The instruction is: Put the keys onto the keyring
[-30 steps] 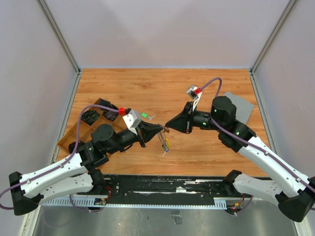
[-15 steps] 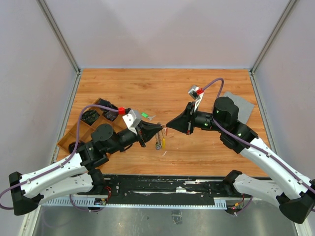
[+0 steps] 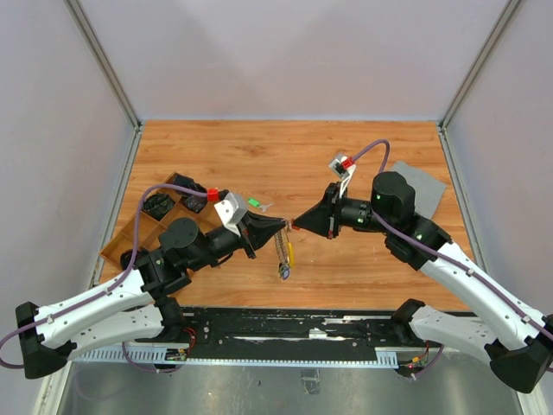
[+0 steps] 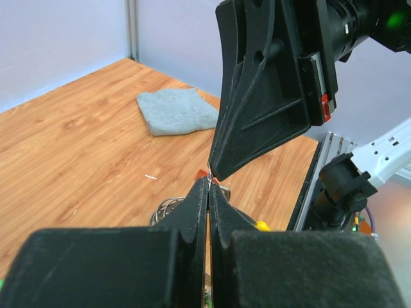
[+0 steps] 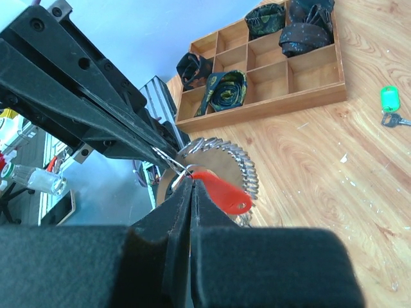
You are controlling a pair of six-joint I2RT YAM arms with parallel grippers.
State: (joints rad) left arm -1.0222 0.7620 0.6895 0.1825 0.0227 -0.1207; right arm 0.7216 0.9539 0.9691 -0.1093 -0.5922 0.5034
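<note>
One table (image 3: 259,151): wooden top, and both arms meet over its middle.
Left arm (image 3: 95,311): reaching in from the near left corner, wrist aimed right.
Right arm (image 3: 467,277): coming in from the near right, wrist aimed left.
Tray (image 3: 117,251): wooden and compartmented, at the table's left edge, with dark rolled ties (image 5: 225,86) in several compartments.
Cloth (image 3: 425,186): grey square at the far right, partly under the right arm and well apart from the action.
Left gripper (image 3: 285,226): jaws pressed tight together, and right at the tips they pinch the keyring's thin wire.
Right gripper (image 3: 296,225): nose to nose with the left one, fingers clamped on the red key's plastic head.
Keyring (image 5: 170,160): up off the table, held between the two sets of tips over the centre.
Chain (image 3: 279,246): beaded loop dangling from the ring, below the left gripper's tips.
Red key (image 5: 221,192): head sticking out of the right fingers, right up against the ring wire; can't tell whether it is threaded on.
Yellow key (image 3: 290,252): hanging beside the chain.
Blue key (image 3: 283,271): lowest of the dangling bunch; contact with the wood can't be judged.
Green key (image 3: 254,204): lying flat on the table on its own, just beyond the left gripper and apart from the ring.
</note>
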